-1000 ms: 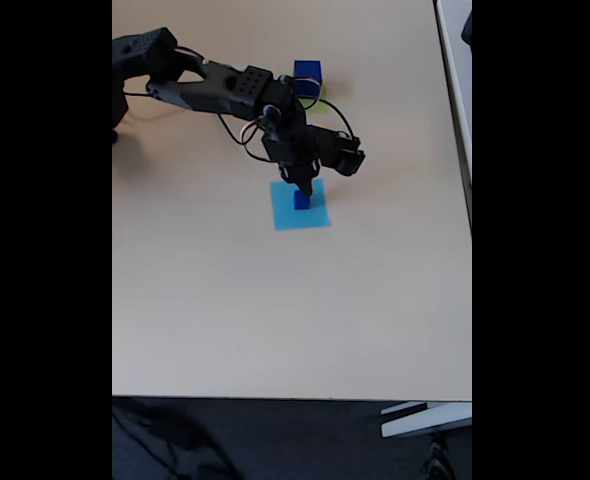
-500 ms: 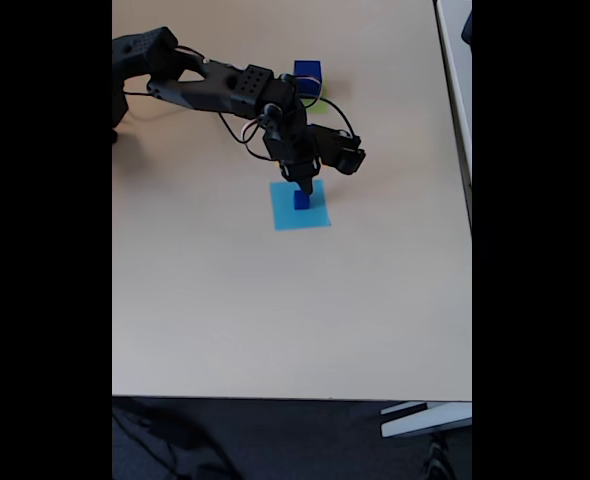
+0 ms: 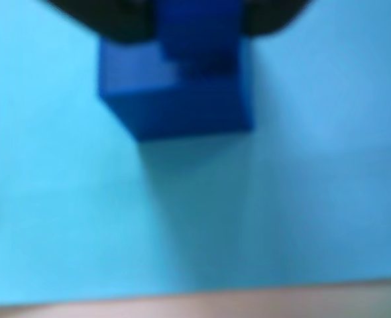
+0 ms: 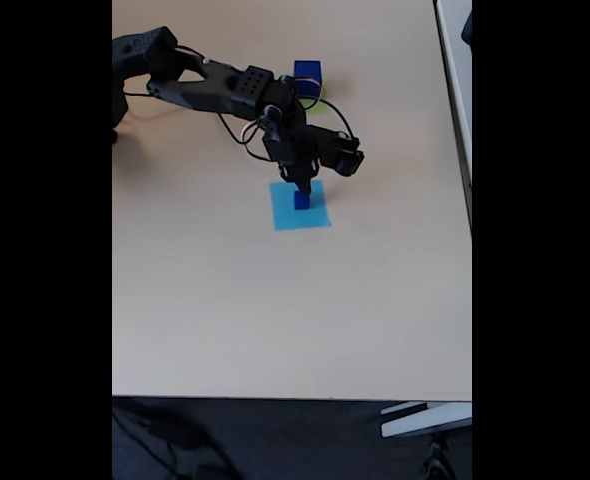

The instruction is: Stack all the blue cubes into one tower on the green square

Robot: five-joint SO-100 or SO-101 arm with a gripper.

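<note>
A small dark blue cube (image 4: 302, 200) stands on a flat light-blue square (image 4: 300, 215) at mid-table in the fixed view. My gripper (image 4: 304, 189) comes down on it from above. The blurred wrist view shows the blue cube (image 3: 182, 109) on that light-blue square (image 3: 281, 199). The gripper (image 3: 197, 33) has its dark fingers (image 3: 119, 20) pressed against a darker blue upper part on both sides, with no gap showing. A larger blue cube (image 4: 308, 74) sits at the back on the green square (image 4: 318, 101), which my arm mostly hides.
The black arm (image 4: 220, 90) reaches in from the table's back left. The table's right edge (image 4: 469, 220) and front edge (image 4: 295, 397) border wide bare tan surface around the light-blue square.
Almost nothing differs. The gripper stays over the small cube on the light-blue square, with only a slight shift of the wrist.
</note>
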